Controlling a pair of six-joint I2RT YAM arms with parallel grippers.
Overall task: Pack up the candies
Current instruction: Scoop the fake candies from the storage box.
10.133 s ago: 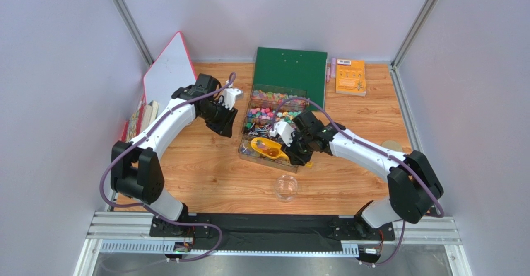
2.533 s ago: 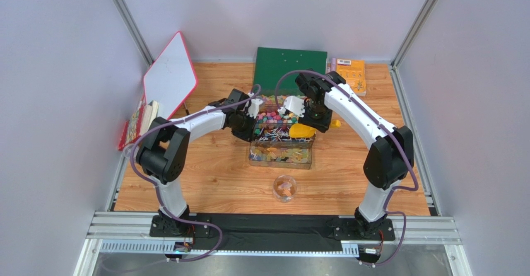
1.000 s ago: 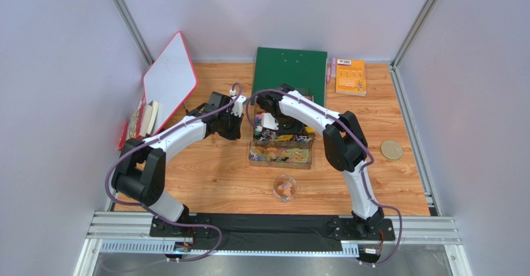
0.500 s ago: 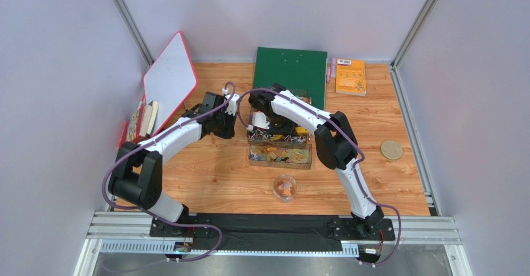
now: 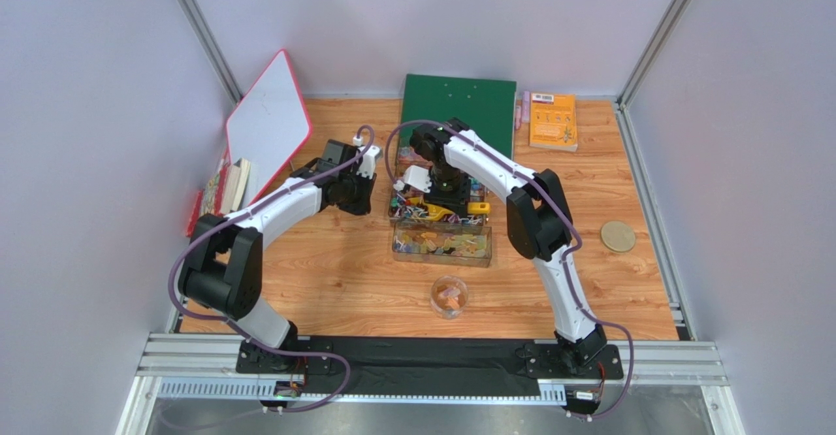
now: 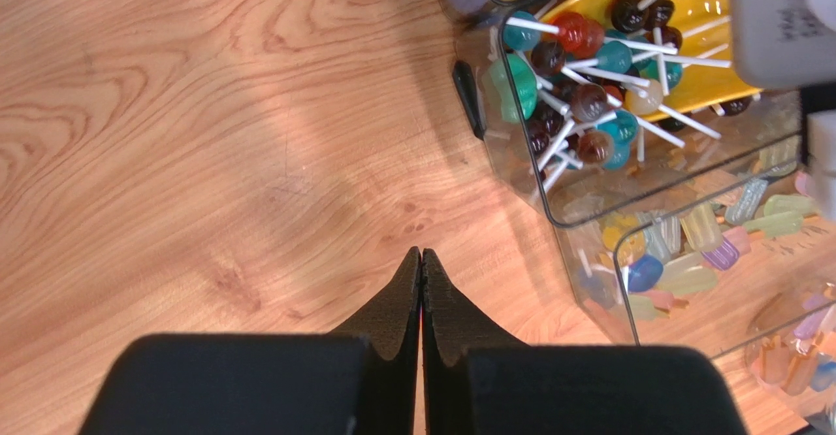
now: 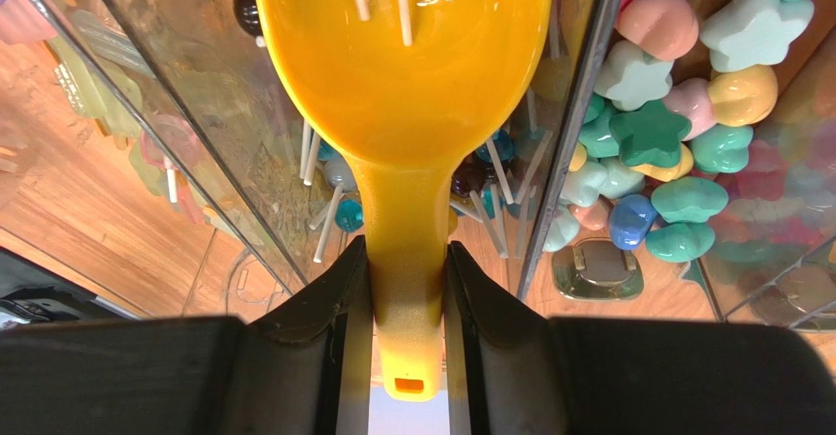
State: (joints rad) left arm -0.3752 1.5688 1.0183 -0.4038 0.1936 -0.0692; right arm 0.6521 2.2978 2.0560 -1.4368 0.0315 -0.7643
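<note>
My right gripper (image 7: 407, 259) is shut on the handle of a yellow scoop (image 7: 412, 72). The scoop's bowl lies over the lollipop section (image 6: 579, 92) of a clear divided box (image 5: 442, 255). The candies (image 7: 677, 131), small pink, green, yellow and blue pieces, fill the section just right of the scoop in the right wrist view. Seen from above, the right gripper (image 5: 437, 182) hangs over the middle of the box. My left gripper (image 6: 421, 254) is shut on nothing above bare wood, left of the box (image 6: 589, 210).
A small glass bowl (image 5: 450, 298) with a few sweets stands in front of the box. Behind it lie a green board (image 5: 459, 112) and an orange book (image 5: 552, 121). A whiteboard (image 5: 267, 121) leans at the left and a round disc (image 5: 617, 236) sits at the right.
The right gripper has carried the scoop leftward from the box's right side and now holds it over the middle section. The left gripper has drawn back a little to the left.
</note>
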